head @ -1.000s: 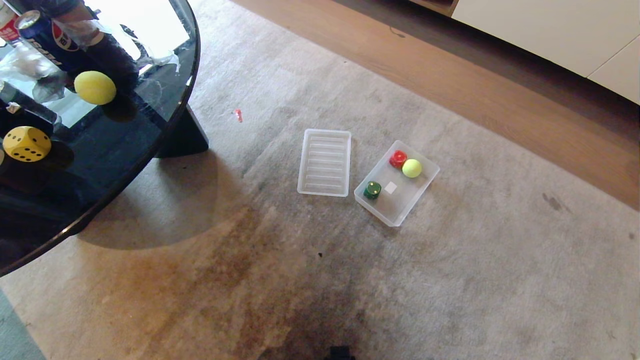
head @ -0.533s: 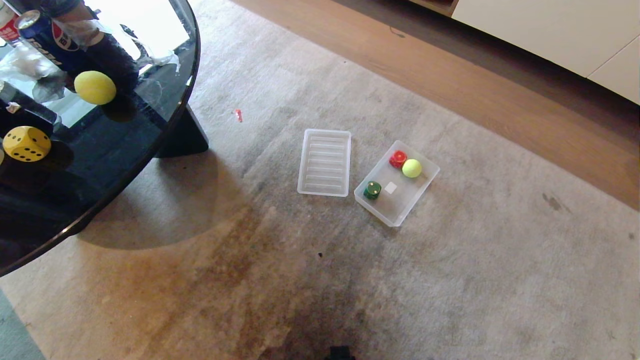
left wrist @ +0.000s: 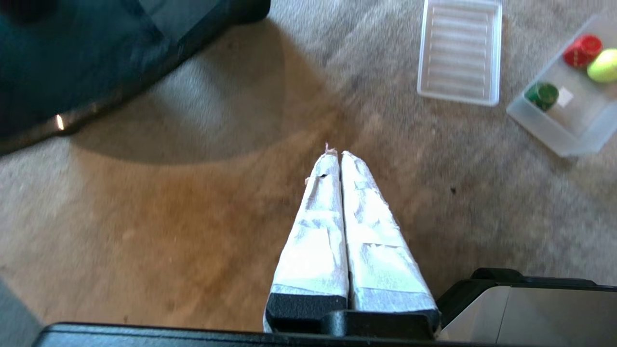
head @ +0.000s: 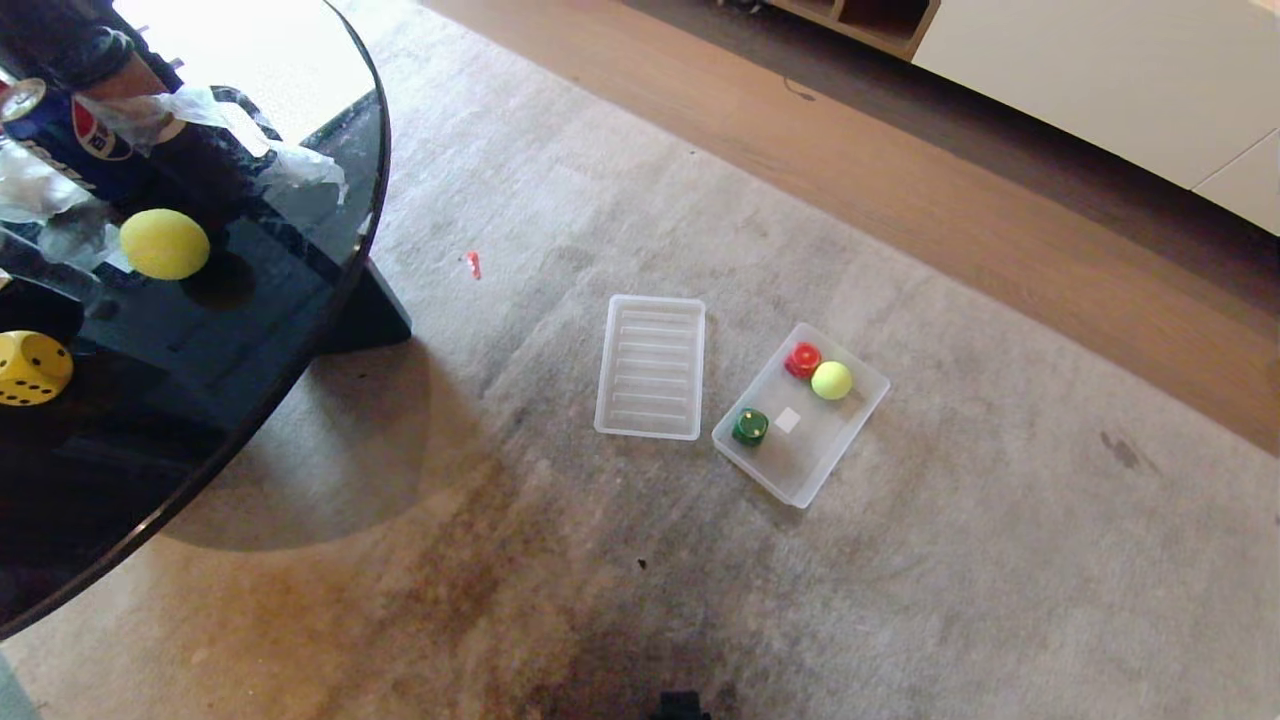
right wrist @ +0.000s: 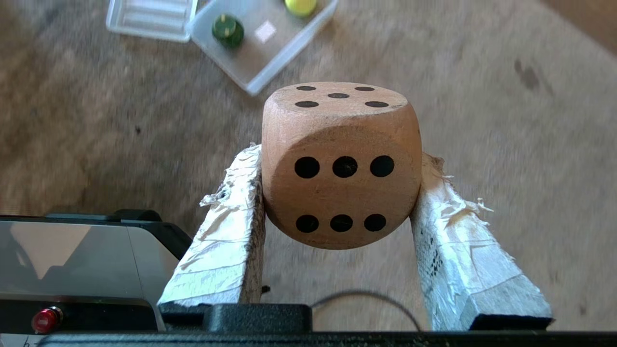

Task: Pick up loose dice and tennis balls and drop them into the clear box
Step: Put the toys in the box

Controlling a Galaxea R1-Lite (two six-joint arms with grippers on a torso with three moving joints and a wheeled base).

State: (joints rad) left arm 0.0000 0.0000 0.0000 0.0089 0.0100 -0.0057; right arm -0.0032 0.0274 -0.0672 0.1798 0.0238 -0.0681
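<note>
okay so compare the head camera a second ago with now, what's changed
Only the camera moved: the whole view slid down and slightly left, revealing more of the cabinet at the top. The clear box, holding a tennis ball, the ribbed lid beside it and the yellow die on the table kept their places relative to one another.

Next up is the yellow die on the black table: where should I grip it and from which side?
Take the yellow die across two opposite flat faces, coming straight down from above. It rests flat on the glossy black table, top face up, and its rounded corners would probably slip. The tennis ball lies apart from it, so that side looks open for the fingers.
</note>
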